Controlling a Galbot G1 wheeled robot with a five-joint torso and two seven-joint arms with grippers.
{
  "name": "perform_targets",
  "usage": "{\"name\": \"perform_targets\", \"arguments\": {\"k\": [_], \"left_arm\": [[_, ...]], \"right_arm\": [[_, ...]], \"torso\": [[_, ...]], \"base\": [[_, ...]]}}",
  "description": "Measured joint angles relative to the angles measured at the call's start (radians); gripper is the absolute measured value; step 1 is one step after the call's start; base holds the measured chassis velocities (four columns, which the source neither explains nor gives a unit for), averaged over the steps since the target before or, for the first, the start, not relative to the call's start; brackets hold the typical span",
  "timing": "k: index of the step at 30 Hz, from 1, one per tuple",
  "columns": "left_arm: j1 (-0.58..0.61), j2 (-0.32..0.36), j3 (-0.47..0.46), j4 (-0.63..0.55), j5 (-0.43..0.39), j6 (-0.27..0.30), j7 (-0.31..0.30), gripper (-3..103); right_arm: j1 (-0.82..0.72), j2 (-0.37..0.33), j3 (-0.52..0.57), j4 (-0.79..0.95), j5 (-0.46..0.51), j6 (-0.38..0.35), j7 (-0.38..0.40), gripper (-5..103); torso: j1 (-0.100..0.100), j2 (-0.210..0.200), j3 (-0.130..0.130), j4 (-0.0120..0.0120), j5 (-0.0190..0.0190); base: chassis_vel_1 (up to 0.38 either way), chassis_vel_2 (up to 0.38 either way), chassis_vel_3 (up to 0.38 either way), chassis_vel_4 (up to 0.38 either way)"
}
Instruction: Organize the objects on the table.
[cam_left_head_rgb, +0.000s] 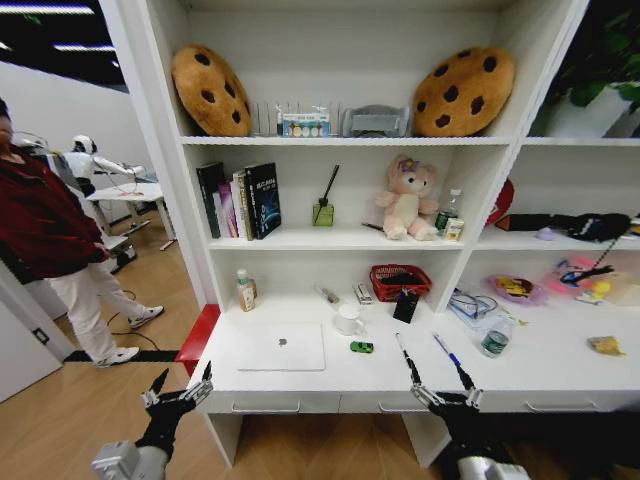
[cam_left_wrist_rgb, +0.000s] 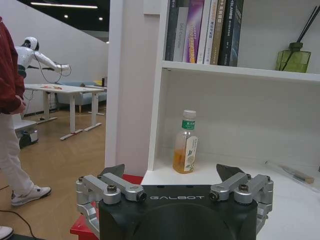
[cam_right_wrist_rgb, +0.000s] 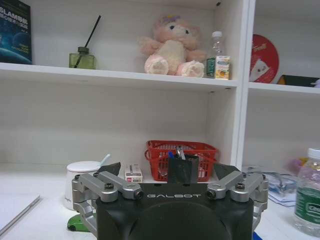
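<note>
Spanning the scene, long white desk (cam_left_head_rgb: 560, 375) with smooth top and drawer row along the near edge. Left of centre, flat silver laptop (cam_left_head_rgb: 282, 347); right of it a white mug (cam_left_head_rgb: 349, 320), then clear water bottle (cam_left_head_rgb: 495, 338) far right. Smaller still: black pen (cam_left_head_rgb: 404, 355), blue pen (cam_left_head_rgb: 446, 351), tiny green toy car (cam_left_head_rgb: 361, 347), all mid-desk. Below the near edge, left gripper (cam_left_head_rgb: 180, 388) beside the desk's left corner, jaws apart; right gripper (cam_left_head_rgb: 446, 396) under the pens, jaws apart, both empty. Risks, as judged: pens rolling off the edge if nudged; bottle toppling from a passing arm.
</note>
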Motion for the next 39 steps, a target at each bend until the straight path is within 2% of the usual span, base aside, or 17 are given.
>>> {"name": "perform_targets", "arguments": {"k": [3, 5, 6, 7, 8, 9, 10, 12, 13, 14, 16, 17, 20, 24, 31, 39], "left_arm": [[-0.001, 0.001, 0.0, 0.001, 0.0, 0.0, 0.001, 100], [-0.002, 0.002, 0.001, 0.001, 0.0, -0.001, 0.002, 100], [-0.002, 0.002, 0.001, 0.001, 0.0, -0.001, 0.002, 100], [-0.002, 0.003, 0.001, 0.001, 0.0, -0.001, 0.002, 100], [-0.003, 0.003, 0.001, 0.002, 0.0, -0.001, 0.002, 100], [-0.003, 0.004, 0.001, 0.002, 0.0, -0.001, 0.002, 100], [-0.003, 0.004, 0.001, 0.002, 0.0, -0.001, 0.002, 100], [-0.004, 0.004, 0.001, 0.002, 0.0, -0.001, 0.002, 100], [-0.004, 0.004, 0.001, 0.002, 0.0, -0.001, 0.002, 100], [-0.004, 0.004, 0.002, 0.002, 0.0, -0.001, 0.003, 100], [-0.004, 0.005, 0.002, 0.002, 0.0, -0.001, 0.003, 100], [-0.004, 0.005, 0.002, 0.002, 0.0, -0.001, 0.003, 100], [-0.005, 0.005, 0.002, 0.003, -0.001, -0.002, 0.003, 100], [-0.005, 0.006, 0.002, 0.003, -0.001, -0.002, 0.003, 100], [-0.005, 0.006, 0.002, 0.003, -0.001, -0.002, 0.004, 100], [-0.005, 0.007, 0.002, 0.004, -0.001, -0.002, 0.004, 100]], "right_arm": [[0.048, -0.034, 0.012, -0.039, 0.044, -0.029, -0.037, 100], [0.154, -0.125, 0.029, -0.141, 0.179, -0.066, -0.205, 100], [0.154, -0.125, 0.029, -0.141, 0.179, -0.066, -0.205, 100], [0.216, -0.186, 0.02, -0.212, 0.239, -0.063, -0.292, 100], [0.248, -0.218, 0.011, -0.252, 0.259, -0.051, -0.325, 100], [0.307, -0.263, -0.009, -0.322, 0.269, -0.022, -0.378, 100], [0.307, -0.263, -0.009, -0.322, 0.269, -0.022, -0.378, 100], [0.394, -0.329, -0.066, -0.424, 0.278, 0.001, -0.477, 100], [0.394, -0.329, -0.066, -0.424, 0.278, 0.001, -0.477, 100], [0.421, -0.348, -0.085, -0.453, 0.282, 0.003, -0.513, 100], [0.509, -0.408, -0.15, -0.554, 0.291, 0.0, -0.647, 100], [0.509, -0.408, -0.15, -0.554, 0.291, 0.0, -0.647, 100], [0.59, -0.451, -0.209, -0.654, 0.295, -0.011, -0.766, 100], [0.672, -0.461, -0.259, -0.737, 0.291, -0.007, -0.816, 100], [0.787, -0.446, -0.337, -0.82, 0.253, 0.018, -0.811, 100], [0.891, -0.441, -0.421, -0.945, 0.212, 0.037, -0.842, 100]], "torso": [[0.0, 0.0, 0.0, 0.0002, 0.0002], [0.0, 0.0, 0.0, 0.0, 0.0002], [0.0, 0.0, 0.0, 0.0, 0.0002], [0.0, 0.0, 0.0, 0.0, 0.0005], [0.0, 0.0, 0.0, 0.0006, 0.0001], [0.0, 0.0, 0.0, 0.0008, 0.0002], [0.0, 0.0, 0.0, 0.0008, 0.0002], [0.0, 0.0, 0.0, 0.0002, 0.0002], [0.0, 0.0, 0.0, 0.0002, 0.0002], [0.0, 0.0, 0.0, 0.0001, 0.0004], [0.0, 0.0, 0.0, 0.0002, 0.0002], [0.0, 0.0, 0.0, 0.0002, 0.0002], [0.0, 0.0, 0.0, 0.0001, 0.0001], [0.0, 0.0, 0.0, 0.0, 0.0001], [0.0, 0.0, 0.0, 0.0002, 0.0], [0.0, 0.0, 0.0, 0.0002, -0.0001]], "base": [[0.0, 0.0, 0.0, 0.0], [0.0, 0.0, 0.0, 0.0], [0.0, 0.0, 0.0, 0.0], [0.0, 0.0, 0.0, 0.0], [0.0, 0.0, 0.0, 0.0], [0.0, 0.0, 0.0, 0.0], [0.0, 0.0, 0.0, 0.0], [0.0, 0.0, 0.0, 0.0], [0.0, 0.0, 0.0, 0.0], [0.0, 0.0, 0.0, 0.0], [0.0, 0.0, 0.0, 0.0], [0.0, 0.0, 0.0, 0.0], [0.0, 0.0, 0.0, 0.0], [0.0, 0.0, 0.0, 0.0], [0.0, 0.0, 0.0, 0.0], [0.0, 0.0, 0.0, 0.0]]}}
